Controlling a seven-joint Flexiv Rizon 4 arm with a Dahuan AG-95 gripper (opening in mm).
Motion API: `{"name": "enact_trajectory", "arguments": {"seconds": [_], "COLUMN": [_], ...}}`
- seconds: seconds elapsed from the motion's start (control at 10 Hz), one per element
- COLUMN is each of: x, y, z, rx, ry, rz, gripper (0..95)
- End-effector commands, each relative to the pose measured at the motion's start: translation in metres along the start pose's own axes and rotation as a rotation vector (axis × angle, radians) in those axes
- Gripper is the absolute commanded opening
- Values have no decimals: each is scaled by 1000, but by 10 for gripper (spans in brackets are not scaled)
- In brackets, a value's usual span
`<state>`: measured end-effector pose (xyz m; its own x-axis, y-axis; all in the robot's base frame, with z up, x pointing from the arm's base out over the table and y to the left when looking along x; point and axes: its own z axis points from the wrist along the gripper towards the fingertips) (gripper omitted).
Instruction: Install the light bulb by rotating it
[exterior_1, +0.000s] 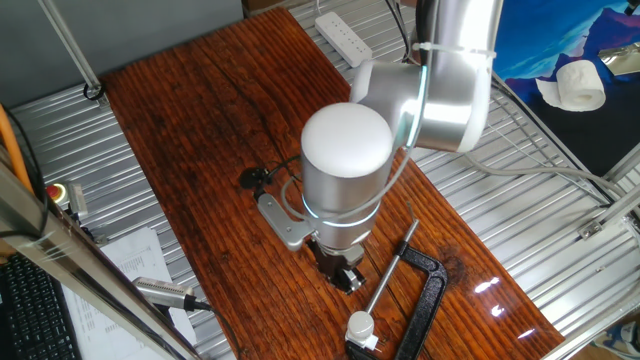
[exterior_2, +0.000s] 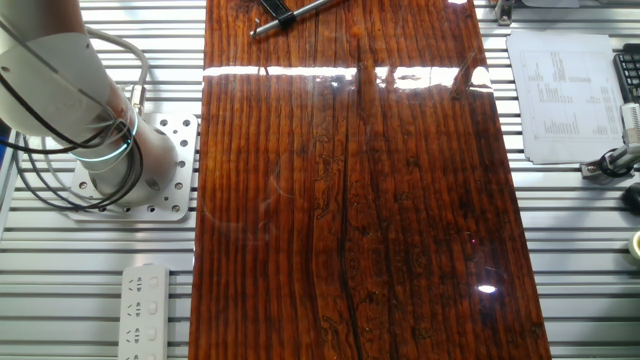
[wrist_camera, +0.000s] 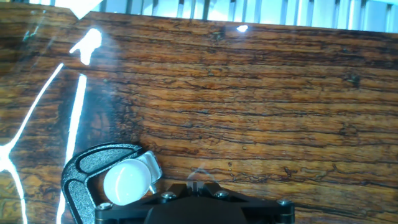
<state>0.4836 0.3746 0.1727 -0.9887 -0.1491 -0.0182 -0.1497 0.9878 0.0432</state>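
My silver arm hangs over a long, glossy reddish-brown wooden surface (exterior_1: 200, 130) with dark grain lines, which lies on a ribbed grey metal bench (exterior_1: 520, 190). My black jaws (exterior_1: 343, 272) point down at the wood near its lower end; my own wrist blocks the tips in the fixed view and the hand view shows only the black housing, so I cannot tell how far apart they stand or whether they hold anything.

The small white dome-topped light bulb (exterior_1: 359, 325) stands upright just beyond my jaws, near the wood's near edge, beside the black C-shaped metal clamp (exterior_1: 430, 290) with its long silver screw rod (exterior_1: 392, 268). In the hand view the bulb (wrist_camera: 127, 182) sits at the lower left, inside the curve of the clamp (wrist_camera: 87, 168), close to my housing; whether it touches the clamp I cannot tell.

Room detail: a white power strip (exterior_1: 343, 36) lies just right of the wood's long edge, near the far end of the wood, and shows again in the other fixed view (exterior_2: 145, 310) beside my perforated metal base plate (exterior_2: 170, 170). Printed white paper sheets (exterior_2: 560, 95) rest on the bench along one side. A roll of white tissue (exterior_1: 578, 85) lies on a dark cloth off to the right. Bright ceiling lights glare across the polished grain.
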Motion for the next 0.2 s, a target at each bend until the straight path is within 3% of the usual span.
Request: {"name": "enact_trajectory", "arguments": {"seconds": [0.1,0.2], "x": [1,1], "y": [0,0], "z": [0,0], "rx": [-4,-3], "ry": [0,4], "rz": [2,3], "gripper": [0,0]}}
